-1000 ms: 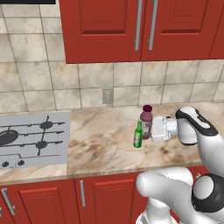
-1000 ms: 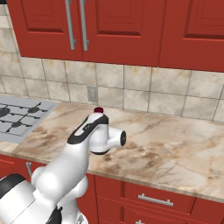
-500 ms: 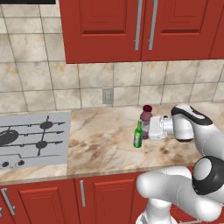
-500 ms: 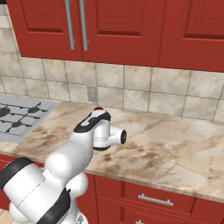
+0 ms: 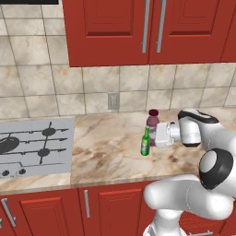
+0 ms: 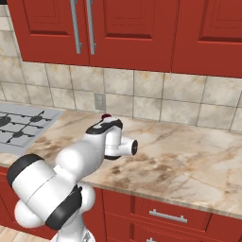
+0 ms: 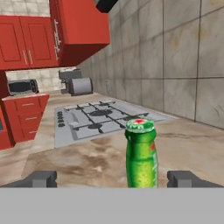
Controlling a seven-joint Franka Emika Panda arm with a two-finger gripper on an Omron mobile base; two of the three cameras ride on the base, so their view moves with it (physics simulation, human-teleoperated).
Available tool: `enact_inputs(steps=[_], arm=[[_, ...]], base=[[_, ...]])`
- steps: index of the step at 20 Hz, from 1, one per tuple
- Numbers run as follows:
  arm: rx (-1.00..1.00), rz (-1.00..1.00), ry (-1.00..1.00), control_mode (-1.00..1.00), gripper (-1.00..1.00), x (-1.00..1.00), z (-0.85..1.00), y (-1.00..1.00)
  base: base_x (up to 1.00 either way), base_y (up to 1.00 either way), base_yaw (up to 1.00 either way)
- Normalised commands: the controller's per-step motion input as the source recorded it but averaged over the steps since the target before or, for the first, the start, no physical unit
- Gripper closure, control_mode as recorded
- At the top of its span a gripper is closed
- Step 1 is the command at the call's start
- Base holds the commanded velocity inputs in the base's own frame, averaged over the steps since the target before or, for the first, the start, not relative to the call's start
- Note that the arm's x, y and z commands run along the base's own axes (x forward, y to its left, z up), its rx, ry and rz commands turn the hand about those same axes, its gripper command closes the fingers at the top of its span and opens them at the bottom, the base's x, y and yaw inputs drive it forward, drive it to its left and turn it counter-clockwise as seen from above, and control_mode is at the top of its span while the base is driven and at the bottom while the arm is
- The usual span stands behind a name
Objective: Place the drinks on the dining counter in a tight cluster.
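1. Marbled beige counter point(image 5: 106, 147) runs under red wall cabinets point(image 5: 147, 32) in the left base view, with a grey stove point(image 5: 34, 145) at its left end. On it, about midway from back wall to front edge, the small green bottle point(image 5: 145, 143) stands upright just in front of the maroon juice bottle point(image 5: 152, 123). The gripper point(image 5: 159, 135) reaches in level from the right, close beside both bottles.

2. Right base view: the arm covers most of the bottles; the dark-red cap point(image 6: 106, 116) of the juice bottle peeks over the wrist, well back from the front edge.

3. Hand view: the green bottle point(image 7: 141, 155) stands right of centre between the 2 fingertips point(image 7: 41, 178), which are spread wide with nothing in them; neither touches the glass.

4. Judged from this, the step in hand is grasping the green bottle. To do it well, advance level until the bottle sits deep between the fingers, close on the body rather than the neck, and avoid nudging the juice bottle alongside.
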Motion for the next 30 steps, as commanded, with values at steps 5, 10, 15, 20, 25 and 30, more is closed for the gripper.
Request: enact_inputs(steps=[5,10,15,20,25,30], arm=[[0.0,0.0,0.0,-1.0,-1.0,0.1,-0.08,0.01],[0.0,0.0,0.0,-1.0,-1.0,-0.01,-0.04,0.09],[0.0,0.0,-0.01,-1.0,-1.0,-0.02,-0.01,0.16],[0.0,0.0,-0.04,-1.0,-1.0,-0.01,0.03,0.12],[0.0,0.0,0.0,-1.0,-1.0,0.03,0.02,0.05],[0.0,0.0,0.0,-1.0,1.0,0.0,0.02,0.0]], base=[[0.0,0.0,0.0],[0.0,0.0,0.0],[0.0,0.0,0.0],[0.0,0.0,0.0],[0.0,0.0,0.0],[0.0,0.0,0.0]])
